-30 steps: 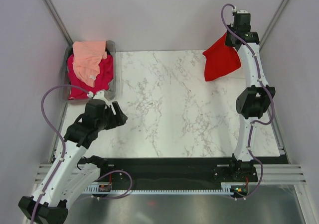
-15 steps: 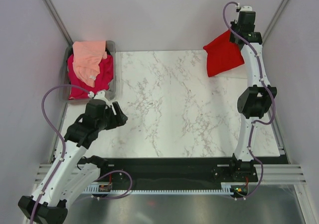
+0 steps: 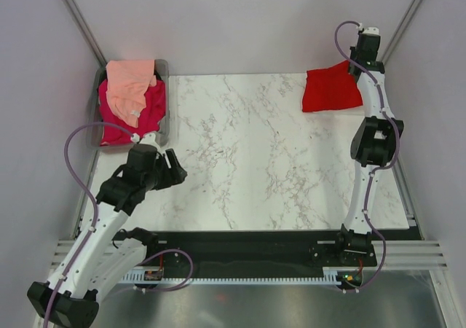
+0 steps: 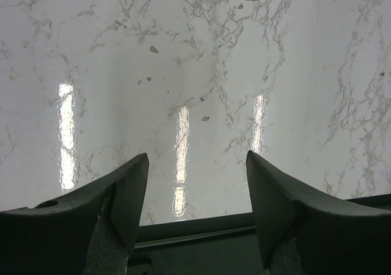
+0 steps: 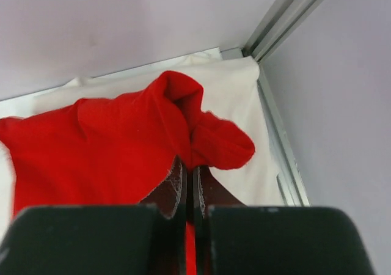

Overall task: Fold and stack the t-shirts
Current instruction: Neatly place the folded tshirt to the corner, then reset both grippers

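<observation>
Right jaws are pinching the red t-shirt (image 3: 331, 89) at the marble worktop (image 3: 247, 153) far corner, by pale walls (image 3: 218, 22); left jaws are hanging open

hand (image 4: 197, 186): two dark fingers (image 4: 125, 192) spread apart, nothing between them
counter (image 4: 195, 61): white marble, grey veins, light streaks

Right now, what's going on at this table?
The right hand is shut on a bright red cloth t-shirt at the far right corner of the white marble table. The left hand is open and empty above bare marble. A peach t-shirt and a magenta-pink t-shirt lie crumpled in the grey plastic bin at far left.
</observation>
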Tool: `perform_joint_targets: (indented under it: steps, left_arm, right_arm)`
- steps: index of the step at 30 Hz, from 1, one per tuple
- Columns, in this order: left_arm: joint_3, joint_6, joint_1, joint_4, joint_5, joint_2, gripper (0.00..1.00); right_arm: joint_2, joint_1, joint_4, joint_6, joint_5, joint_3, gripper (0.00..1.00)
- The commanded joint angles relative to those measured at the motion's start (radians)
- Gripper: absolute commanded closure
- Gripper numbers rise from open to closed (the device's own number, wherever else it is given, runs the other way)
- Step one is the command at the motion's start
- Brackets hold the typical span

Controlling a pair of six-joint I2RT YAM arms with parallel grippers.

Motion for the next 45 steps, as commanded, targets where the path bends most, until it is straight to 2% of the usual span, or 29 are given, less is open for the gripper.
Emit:
perform_joint_targets:
  steps: [1,3,4,5,7,8,9,12,13,17,18,22,24,26,27,29,30,34,39,45]
  left_arm:
    - [0.002,-0.003,-0.003,0.01,-0.021,-0.016,0.28]
    - [0.002,-0.003,-0.003,0.01,-0.021,0.001,0.28]
    - [0.004,-0.002,-0.002,0.009,-0.019,0.006,0.28]
    - [0.007,-0.002,-0.003,0.009,-0.015,0.007,0.28]
    - [0.005,0.0,-0.005,0.009,-0.015,0.001,0.28]
    - [0.005,-0.002,-0.005,0.009,-0.015,-0.002,0.28]
    - [0.004,-0.002,-0.003,0.01,-0.015,-0.005,0.27]
    - [0.005,-0.002,-0.003,0.01,-0.015,-0.007,0.26]
    - [0.004,0.0,-0.003,0.01,-0.015,-0.008,0.25]
    - [0.009,0.0,-0.003,0.009,-0.019,-0.026,0.23]
    - [0.009,0.0,-0.003,0.009,-0.021,-0.034,0.23]
    - [0.007,-0.002,-0.005,0.009,-0.025,-0.074,0.22]
    - [0.007,-0.002,-0.005,0.009,-0.025,-0.091,0.22]
    - [0.007,-0.002,-0.005,0.009,-0.028,-0.097,0.22]
    - [0.004,-0.002,-0.005,0.009,-0.028,-0.102,0.22]
    - [0.007,-0.002,-0.003,0.009,-0.028,-0.1,0.22]
    - [0.009,-0.002,-0.005,0.007,-0.03,-0.102,0.22]
    - [0.009,-0.003,-0.003,0.007,-0.032,-0.109,0.22]
    - [0.009,-0.002,-0.003,0.007,-0.032,-0.128,0.21]
    - [0.009,-0.002,-0.003,0.007,-0.036,-0.145,0.21]
  right_arm:
    - [0.056,-0.038,0.178,-0.028,0.122,0.009,0.97]
    - [0.128,-0.072,0.216,0.001,0.193,0.035,0.69]
    - [0.156,-0.083,0.211,0.018,0.254,0.087,0.51]
    - [0.178,-0.092,0.207,0.091,0.286,0.098,0.24]
    - [0.153,-0.1,0.178,0.157,0.272,0.071,0.2]
    - [0.089,-0.095,0.187,0.205,0.27,0.033,0.17]
    - [0.051,-0.08,0.2,0.22,0.284,-0.012,0.11]
    - [-0.086,-0.042,0.214,0.256,0.302,-0.121,0.09]
    - [-0.121,-0.034,0.202,0.273,0.316,-0.161,0.02]
    - [-0.355,-0.017,0.121,0.424,0.223,-0.289,0.02]
    - [-0.4,-0.015,0.112,0.463,0.099,-0.378,0.02]
    - [-0.595,0.017,0.107,0.558,-0.211,-0.622,0.02]
    - [-0.693,0.069,0.093,0.543,-0.285,-0.748,0.02]
    - [-0.811,0.124,0.075,0.52,-0.275,-0.848,0.02]
    - [-0.856,0.18,0.075,0.518,-0.267,-0.959,0.02]
    - [-0.99,0.222,0.098,0.526,-0.262,-1.081,0.02]
    - [-1.034,0.247,0.099,0.535,-0.252,-1.194,0.02]
    - [-1.256,0.264,0.162,0.515,-0.215,-1.461,0.02]
    - [-1.322,0.262,0.164,0.463,-0.007,-1.6,0.02]
    - [-1.303,0.264,0.28,0.487,0.116,-1.666,0.02]
